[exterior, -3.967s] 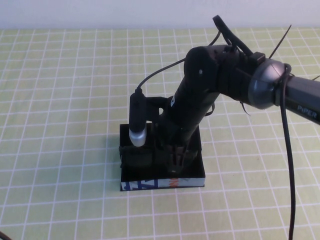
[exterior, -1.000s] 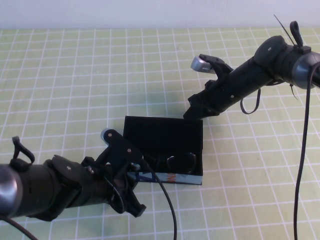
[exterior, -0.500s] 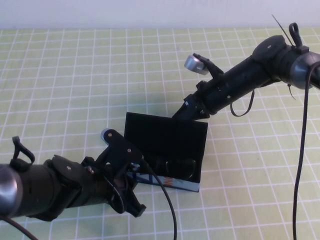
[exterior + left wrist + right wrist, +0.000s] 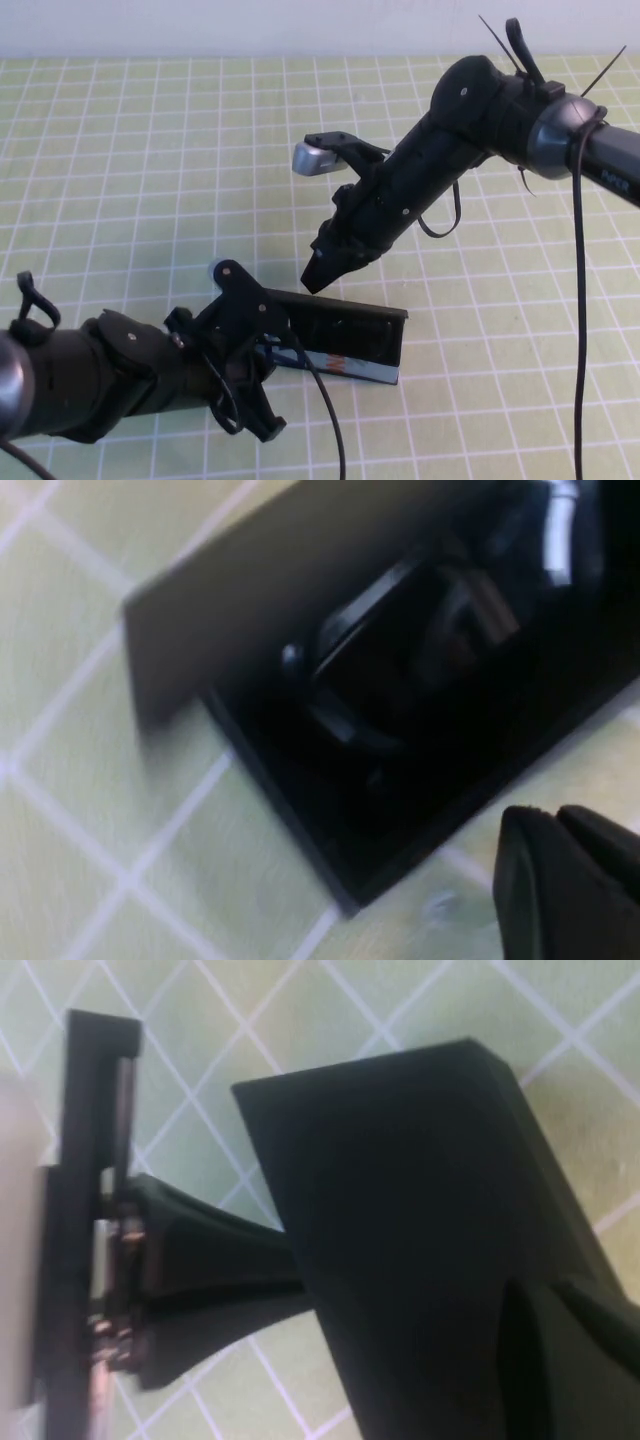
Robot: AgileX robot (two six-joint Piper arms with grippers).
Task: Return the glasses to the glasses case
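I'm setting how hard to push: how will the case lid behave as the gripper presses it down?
The glasses case lid looks stiff and flat, so it should swing as one panel. The case slid askew earlier, so it seems light and may skid. The right gripper, shut, is above it; the left gripper is beside it.

The right pincer (image 4: 316,277), shut, is swinging down and toward the left arm, pressing the lid of the glasses case (image 4: 345,335) down so it is folding partly closed over the glasses (image 4: 400,670).
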